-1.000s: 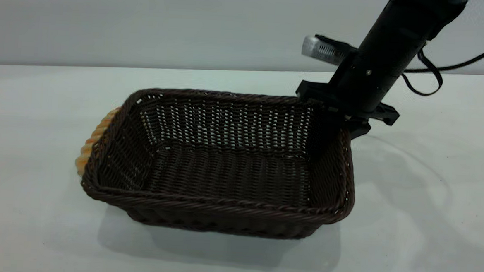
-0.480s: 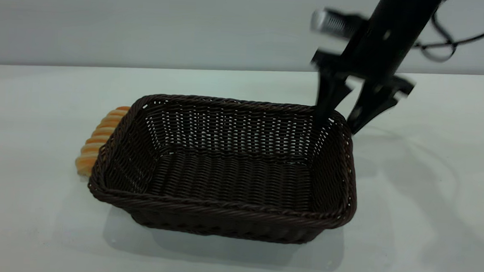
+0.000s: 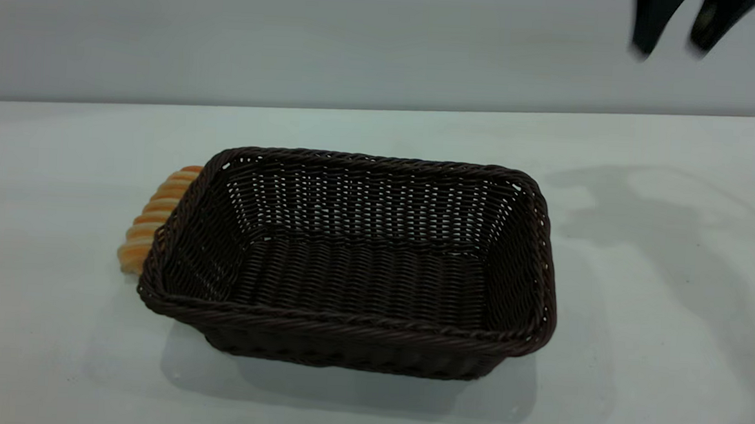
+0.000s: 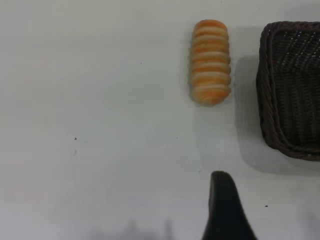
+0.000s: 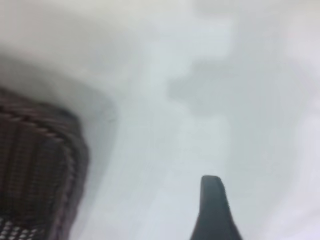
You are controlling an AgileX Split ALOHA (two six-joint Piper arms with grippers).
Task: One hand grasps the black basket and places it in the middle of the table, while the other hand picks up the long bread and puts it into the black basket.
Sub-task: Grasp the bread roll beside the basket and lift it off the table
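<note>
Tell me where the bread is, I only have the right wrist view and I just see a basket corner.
Observer: The bread lies on the table outside the basket, off its left end, with a gap between them.
Operator: Anything in the basket?
Observer: No, it's empty.
Operator: Where are the grippers?
Observer: The right gripper is high over the table's right side, open; the left gripper hangs over bare table near the bread.

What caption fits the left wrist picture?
Long bread lying on the table beside the empty black basket.
</note>
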